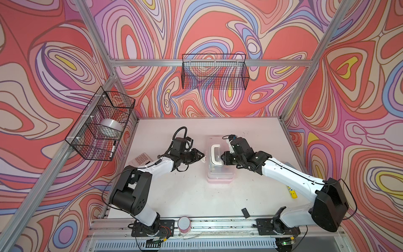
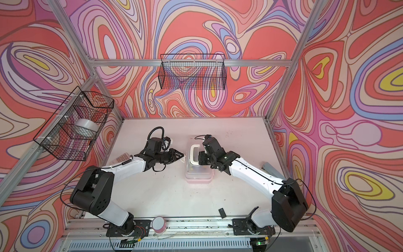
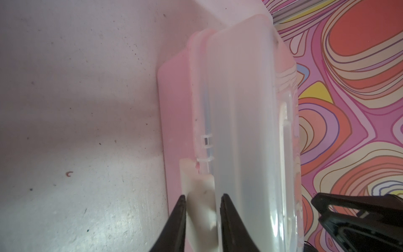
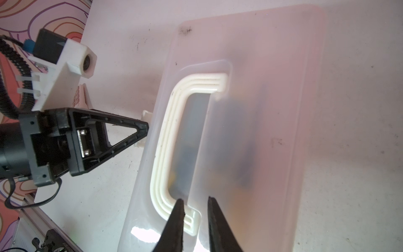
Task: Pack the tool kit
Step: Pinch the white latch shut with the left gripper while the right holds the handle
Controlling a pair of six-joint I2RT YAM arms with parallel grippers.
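- First, on the front rail between the two arm bases stands a round pink drum (image 1: 183, 223) with a white dotted top.
- Just beyond it, a small flat black piece (image 1: 245, 212) lies on the white table (image 1: 196, 196). A yellow glue stick (image 1: 292, 192) lies near the right edge, partly behind the right arm.
- Mid-table sits the box (image 1: 220, 174), a pink base with the clear lid (image 4: 272, 109) down on it and its long side running near to far. Dark and yellowish shapes show dimly through the lid, too blurred to name.
- The right gripper (image 4: 194, 199) is over the near end of the white handle (image 4: 166, 141), which lies flat on the lid. Its jaws stand a narrow gap apart over the handle's foot; whether they grip it I cannot tell.
- The left gripper (image 3: 202, 196) is at the box's left side. Its jaws stand part open at the white latch (image 3: 200, 185), not yet closed on it.
- Left of that arm lies a calculator (image 1: 141, 160), partly hidden.
- Farther off, the side basket (image 1: 87, 139) on the left wall holds a tape roll (image 1: 110, 128) and a marker (image 1: 113, 149).
- The back basket (image 1: 214, 72) hangs on the rear wall.
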